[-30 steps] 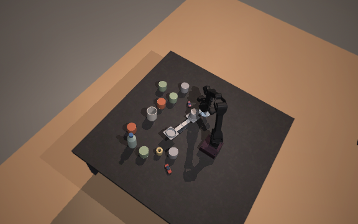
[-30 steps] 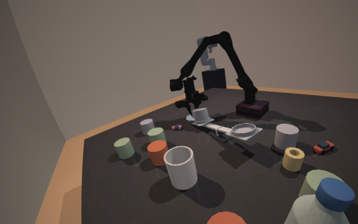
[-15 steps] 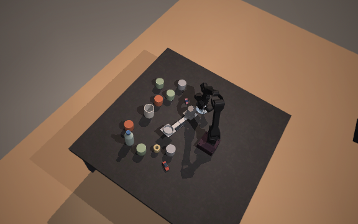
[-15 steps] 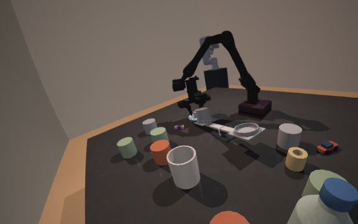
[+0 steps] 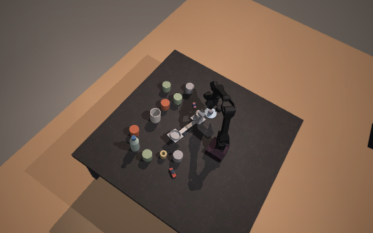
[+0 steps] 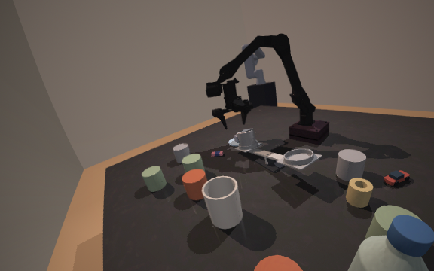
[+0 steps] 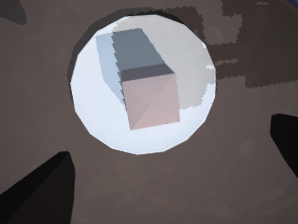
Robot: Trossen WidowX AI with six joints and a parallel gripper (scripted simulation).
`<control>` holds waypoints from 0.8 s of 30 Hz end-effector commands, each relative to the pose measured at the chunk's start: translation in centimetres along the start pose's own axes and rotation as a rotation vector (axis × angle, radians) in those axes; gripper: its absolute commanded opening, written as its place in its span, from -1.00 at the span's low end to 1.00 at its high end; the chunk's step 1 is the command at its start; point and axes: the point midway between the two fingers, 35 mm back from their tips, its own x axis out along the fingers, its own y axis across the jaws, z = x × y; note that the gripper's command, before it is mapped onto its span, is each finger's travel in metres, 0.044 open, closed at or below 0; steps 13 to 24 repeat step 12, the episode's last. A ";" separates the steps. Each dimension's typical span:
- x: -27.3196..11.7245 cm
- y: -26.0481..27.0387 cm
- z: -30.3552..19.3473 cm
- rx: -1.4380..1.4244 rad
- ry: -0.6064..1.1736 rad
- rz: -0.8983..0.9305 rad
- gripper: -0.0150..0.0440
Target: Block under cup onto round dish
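Observation:
A pale pinkish-grey block point(image 5: 210, 111) point(image 7: 151, 102) sits on the round white dish point(image 5: 213, 116) point(image 6: 233, 142) point(image 7: 92, 115), within its rim. My gripper point(image 6: 235, 126) point(image 7: 176, 143) is open and empty, above the dish. Its fingers stand well apart, clear of the block. In the top view the hand partly hides its fingertips. A grey cup point(image 5: 199, 115) point(image 6: 246, 139) stands on the balance end beside the dish. The balance point(image 5: 186, 129) point(image 6: 265, 153) has an empty ringed holder point(image 5: 175, 134) point(image 6: 298, 156) on its other end, which stands raised. No cup is above the dish.
Light grey cups point(image 5: 178, 156) point(image 5: 189, 88) stand on the table. A white open cup point(image 5: 155, 116) point(image 6: 223, 205), green and orange cylinders, a bottle point(image 5: 135, 144), a yellow ring point(image 5: 163, 154) and a red toy car point(image 5: 172, 173) stand around the balance. A small pink-and-blue car point(image 5: 194, 105) lies near the dish.

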 end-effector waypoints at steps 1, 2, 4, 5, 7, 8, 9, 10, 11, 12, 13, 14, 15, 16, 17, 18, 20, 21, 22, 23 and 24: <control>0.1 0.3 0.1 -0.003 -0.009 0.019 1.00; -0.5 0.3 0.1 -0.002 -0.008 0.017 1.00; -3.1 0.3 0.2 -0.001 -0.003 0.008 1.00; -4.2 0.4 0.2 0.000 -0.002 0.004 1.00; -5.1 0.4 0.2 0.000 0.000 0.000 1.00; -5.1 0.4 0.2 0.000 0.000 0.000 1.00; -5.1 0.4 0.2 0.000 0.000 0.000 1.00; -5.1 0.4 0.2 0.000 0.000 0.000 1.00; -5.1 0.4 0.2 0.000 0.000 0.000 1.00; -5.1 0.4 0.2 0.000 0.000 0.000 1.00; -5.1 0.4 0.2 0.000 0.000 0.000 1.00; -5.1 0.4 0.2 0.000 0.000 0.000 1.00; -5.1 0.4 0.2 0.000 0.000 0.000 1.00; -5.1 0.4 0.2 0.000 0.000 0.000 1.00; -5.1 0.4 0.2 0.000 0.000 0.000 1.00; -5.1 0.4 0.2 0.000 0.000 0.000 1.00; -5.1 0.4 0.2 0.000 0.000 0.000 1.00; -5.1 0.4 0.2 0.000 0.000 0.000 1.00; -5.1 0.4 0.2 0.000 0.000 0.000 1.00; -5.1 0.4 0.2 0.000 0.000 0.000 1.00; -5.1 0.4 0.2 0.000 0.000 0.000 1.00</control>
